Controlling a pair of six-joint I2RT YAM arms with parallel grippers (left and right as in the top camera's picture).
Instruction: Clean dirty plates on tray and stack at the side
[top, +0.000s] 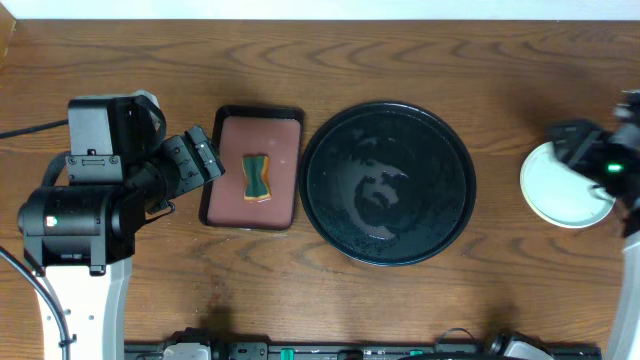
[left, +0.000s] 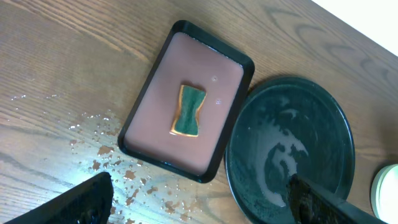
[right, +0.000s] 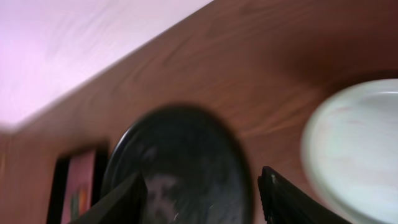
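Plates (top: 555, 195) stacked near right edge of table (top: 500, 300), apart from black tray (top: 420, 150) at centre. Right gripper (right: 202, 199) over stack's far rim, jaws parted, nothing between. Left gripper (left: 202, 205) wide open, arm folded near left edge, facing brown tray (top: 285, 135).

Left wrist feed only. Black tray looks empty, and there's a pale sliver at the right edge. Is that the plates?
Observer: Yes. Overhead shows the plates on the table, right of the tray and clear of its rim. It looks like a stack, but I can't count them.
Operator: Where's the right arm?
Observer: The right end effector hangs over the far side of the plates in the overhead view.
Operator: Holding anything?
Observer: No. The right wrist view shows it open with nothing in it.
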